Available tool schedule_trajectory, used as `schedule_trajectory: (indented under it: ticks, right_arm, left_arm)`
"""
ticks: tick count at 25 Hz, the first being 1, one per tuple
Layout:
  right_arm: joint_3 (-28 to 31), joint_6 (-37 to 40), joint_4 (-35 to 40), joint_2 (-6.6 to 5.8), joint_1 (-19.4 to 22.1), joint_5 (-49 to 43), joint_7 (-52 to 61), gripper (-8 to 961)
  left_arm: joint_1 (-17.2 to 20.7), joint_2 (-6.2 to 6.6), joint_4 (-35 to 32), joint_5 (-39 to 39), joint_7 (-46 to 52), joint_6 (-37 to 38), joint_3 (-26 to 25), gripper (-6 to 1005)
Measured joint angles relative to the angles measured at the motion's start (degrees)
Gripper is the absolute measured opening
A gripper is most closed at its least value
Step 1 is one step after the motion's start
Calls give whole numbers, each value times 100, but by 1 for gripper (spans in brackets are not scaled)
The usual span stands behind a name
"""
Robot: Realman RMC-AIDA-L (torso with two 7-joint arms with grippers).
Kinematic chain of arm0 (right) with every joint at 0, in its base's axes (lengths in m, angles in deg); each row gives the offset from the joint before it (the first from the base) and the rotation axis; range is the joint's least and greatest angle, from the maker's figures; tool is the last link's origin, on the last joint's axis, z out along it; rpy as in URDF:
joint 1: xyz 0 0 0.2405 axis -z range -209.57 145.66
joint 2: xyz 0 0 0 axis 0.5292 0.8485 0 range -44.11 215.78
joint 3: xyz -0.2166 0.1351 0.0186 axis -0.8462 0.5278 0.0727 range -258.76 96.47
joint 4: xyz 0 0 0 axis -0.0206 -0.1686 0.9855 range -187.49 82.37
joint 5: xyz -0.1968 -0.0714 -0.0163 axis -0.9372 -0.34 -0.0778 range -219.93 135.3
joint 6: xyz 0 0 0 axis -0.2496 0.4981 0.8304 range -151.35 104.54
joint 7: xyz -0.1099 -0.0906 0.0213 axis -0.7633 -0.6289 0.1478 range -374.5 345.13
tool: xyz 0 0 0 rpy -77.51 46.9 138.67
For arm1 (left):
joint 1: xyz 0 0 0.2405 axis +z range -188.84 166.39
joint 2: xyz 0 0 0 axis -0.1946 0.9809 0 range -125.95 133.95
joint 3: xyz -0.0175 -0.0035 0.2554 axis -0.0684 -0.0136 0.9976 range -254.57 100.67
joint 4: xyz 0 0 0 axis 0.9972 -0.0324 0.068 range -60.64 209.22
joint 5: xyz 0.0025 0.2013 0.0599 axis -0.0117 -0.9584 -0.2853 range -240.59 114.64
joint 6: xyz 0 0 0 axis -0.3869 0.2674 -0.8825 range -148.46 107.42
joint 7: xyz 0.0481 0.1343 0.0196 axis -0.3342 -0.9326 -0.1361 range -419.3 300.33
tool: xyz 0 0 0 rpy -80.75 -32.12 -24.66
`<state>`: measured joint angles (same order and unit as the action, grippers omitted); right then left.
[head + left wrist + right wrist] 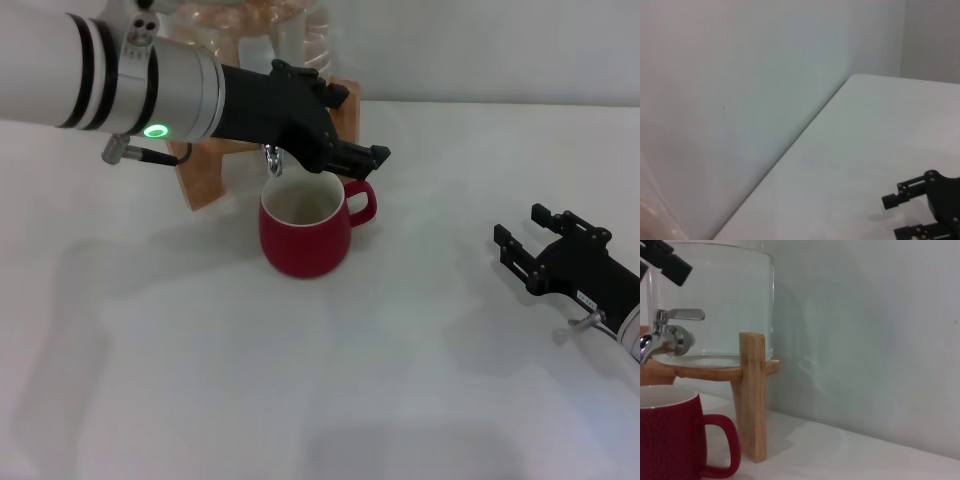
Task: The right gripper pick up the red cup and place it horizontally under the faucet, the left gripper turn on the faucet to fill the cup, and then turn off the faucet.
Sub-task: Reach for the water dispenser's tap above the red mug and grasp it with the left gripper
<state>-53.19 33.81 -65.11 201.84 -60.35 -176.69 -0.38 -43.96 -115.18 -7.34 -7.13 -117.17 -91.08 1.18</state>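
Red cup stands under the faucet; right gripper idles spread beside it, left gripper, spread wide, must press the lever.

the red cup stands upright under the faucet — left claw over it, right claw well apart.

The red cup stands upright on the white table, squat and rounded, white inside, its loop handle turned toward the robot's right; from the head view nothing shows inside it. Directly above its rim hangs the faucet, a small shiny chrome tap with its lever handle lying level and its spout pointing down, fixed to a clear jar in a wooden stand.
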Motion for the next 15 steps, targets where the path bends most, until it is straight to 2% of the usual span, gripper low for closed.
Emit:
schedule_trajectory:
  ticks: [15]
  right_arm:
    - [-18, 7, -11, 1, 10, -23, 2, 541]
  left_arm:
    - [40, 16, 236, -110, -111, 241, -307, 876]
